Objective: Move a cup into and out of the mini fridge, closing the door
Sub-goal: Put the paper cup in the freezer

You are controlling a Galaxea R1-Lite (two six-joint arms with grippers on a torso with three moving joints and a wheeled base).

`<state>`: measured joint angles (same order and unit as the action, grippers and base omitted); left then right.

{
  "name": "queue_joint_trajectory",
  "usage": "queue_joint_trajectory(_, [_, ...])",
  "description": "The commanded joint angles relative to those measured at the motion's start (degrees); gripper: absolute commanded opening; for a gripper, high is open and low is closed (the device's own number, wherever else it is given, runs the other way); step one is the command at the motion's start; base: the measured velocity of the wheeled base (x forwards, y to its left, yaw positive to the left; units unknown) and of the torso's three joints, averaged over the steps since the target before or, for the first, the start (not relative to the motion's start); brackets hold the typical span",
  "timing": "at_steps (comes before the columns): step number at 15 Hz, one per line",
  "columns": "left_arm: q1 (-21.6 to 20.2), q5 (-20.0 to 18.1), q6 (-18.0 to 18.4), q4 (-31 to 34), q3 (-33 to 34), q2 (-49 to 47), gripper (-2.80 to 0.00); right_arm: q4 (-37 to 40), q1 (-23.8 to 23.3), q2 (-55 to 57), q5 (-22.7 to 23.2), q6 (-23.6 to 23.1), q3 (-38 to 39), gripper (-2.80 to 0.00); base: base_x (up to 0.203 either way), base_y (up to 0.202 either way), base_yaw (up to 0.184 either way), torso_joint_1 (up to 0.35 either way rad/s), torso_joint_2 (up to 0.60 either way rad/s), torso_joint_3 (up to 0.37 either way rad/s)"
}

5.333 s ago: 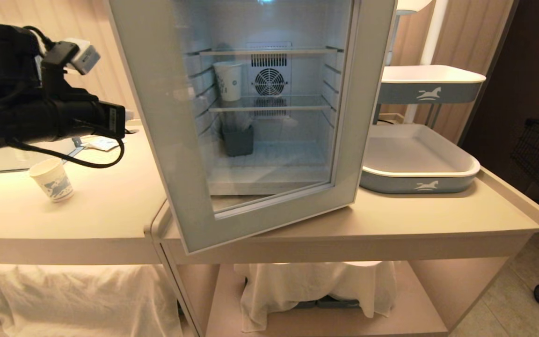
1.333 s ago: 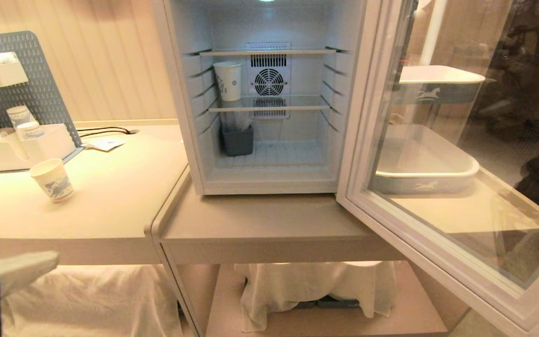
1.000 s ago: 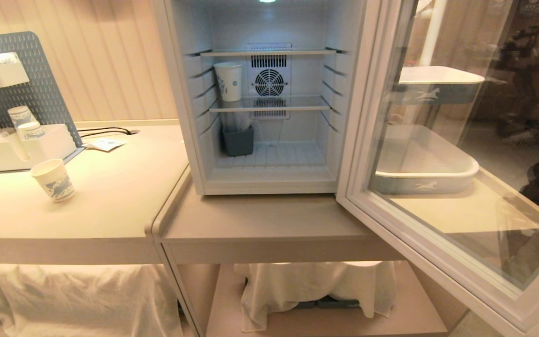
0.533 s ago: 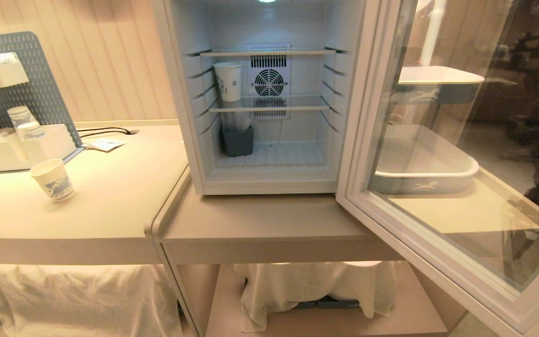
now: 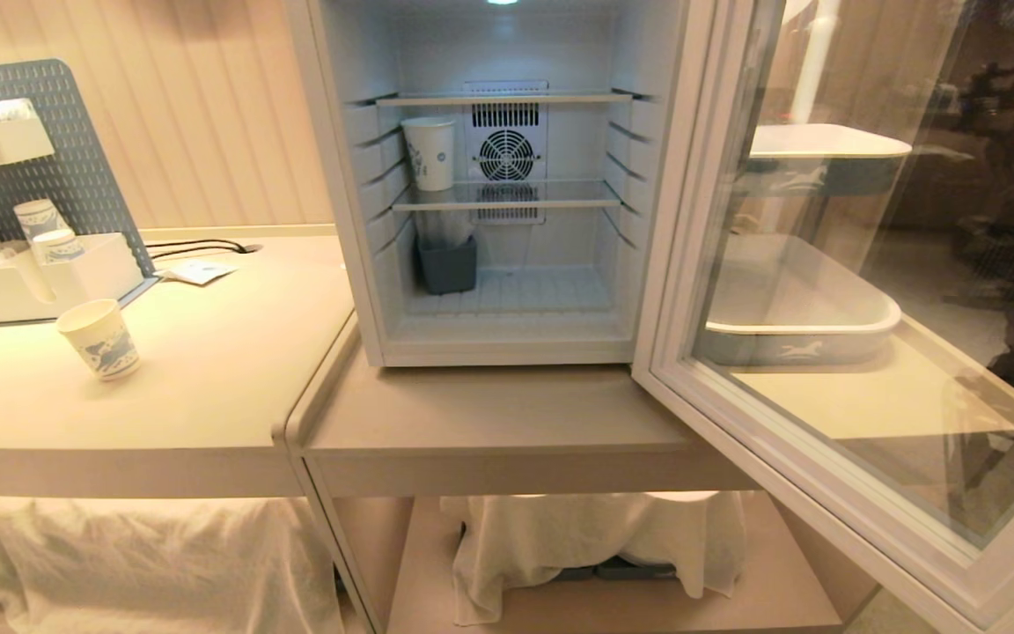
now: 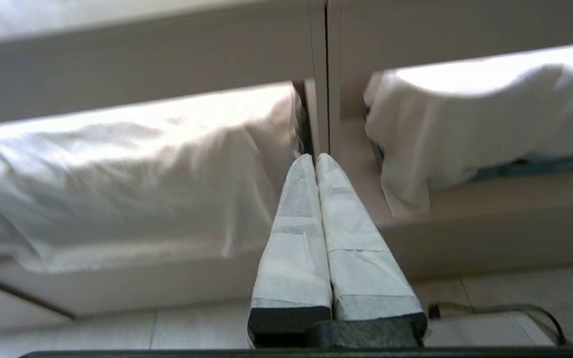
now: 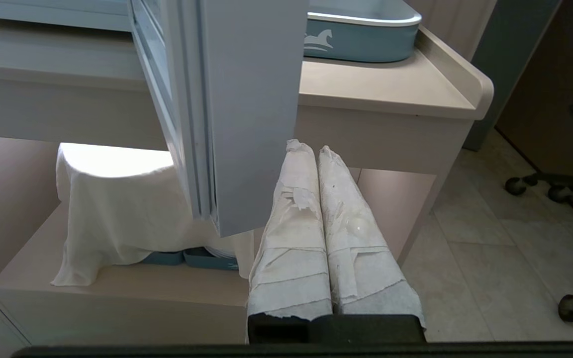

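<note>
The cup, white paper with a blue print, stands alone on the left counter. The mini fridge is lit inside, and its door is swung wide open to the right. A taller white cup sits on the fridge's middle shelf. Neither gripper shows in the head view. My left gripper is shut and empty, low in front of the counter's lower shelf. My right gripper is also shut and empty, just below the door's lower corner.
A white organiser with stacked cups stands before a blue pegboard at far left. A grey bin is on the fridge floor. Blue-and-white trays lie behind the door. White cloths cover the lower shelves. A cart's wheels stand on the floor at right.
The door, half shut five seconds ago, now stands wide open to the right. My left arm has dropped out of the head view. The cup has not moved.
</note>
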<state>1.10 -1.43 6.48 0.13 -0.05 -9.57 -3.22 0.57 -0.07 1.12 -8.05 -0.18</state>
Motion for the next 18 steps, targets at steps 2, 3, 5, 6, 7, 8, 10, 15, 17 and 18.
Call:
queue_joint_trajectory(2, [-1.1,-0.3,-0.6,0.4,0.0,10.0,-2.80,0.1,0.0,0.0,0.0,0.0,0.0,-2.80,0.000,0.000,0.000,0.000,0.00,0.000])
queue_joint_trajectory(3, [-1.3,-0.6,-0.1,0.4,0.0,9.5,-2.80,0.0,0.0,0.0,0.0,0.0,0.0,-2.80,0.000,0.000,0.000,0.000,0.00,0.000])
queue_joint_trajectory(5, [-1.3,0.2,0.4,0.5,0.0,9.5,-2.80,0.0,0.0,0.0,0.0,0.0,0.0,-2.80,0.000,0.000,0.000,0.000,0.00,0.000])
queue_joint_trajectory(6, [-1.3,0.1,-0.1,0.6,0.0,9.5,-2.80,0.0,0.0,0.0,0.0,0.0,0.0,-2.80,0.000,0.000,0.000,0.000,0.00,0.000])
queue_joint_trajectory(7, [-1.3,0.1,-0.1,0.7,0.0,9.5,-2.80,0.0,0.0,0.0,0.0,0.0,0.0,-2.80,0.000,0.000,0.000,0.000,0.00,0.000])
queue_joint_trajectory(8, [-1.3,0.2,-0.8,0.6,0.0,9.5,-2.80,0.0,0.0,0.0,0.0,0.0,0.0,-2.80,0.000,0.000,0.000,0.000,0.00,0.000])
queue_joint_trajectory(10, [-1.3,0.3,-1.2,0.6,0.0,9.5,-2.80,0.0,0.0,0.0,0.0,0.0,0.0,-2.80,0.000,0.000,0.000,0.000,0.00,0.000])
queue_joint_trajectory(15, [-1.3,-0.3,1.3,0.3,0.0,9.4,-2.80,0.0,0.0,0.0,0.0,0.0,0.0,-2.80,0.000,0.000,0.000,0.000,0.00,0.000])
queue_joint_trajectory(17, [-1.3,-0.3,1.3,0.3,0.0,9.4,-2.80,0.0,0.0,0.0,0.0,0.0,0.0,-2.80,-0.152,0.000,0.000,0.003,0.01,0.003])
queue_joint_trajectory(18, [-1.3,-0.3,1.3,0.3,0.0,9.4,-2.80,0.0,0.0,0.0,0.0,0.0,0.0,-2.80,-0.196,0.000,-0.002,0.002,0.00,0.007])
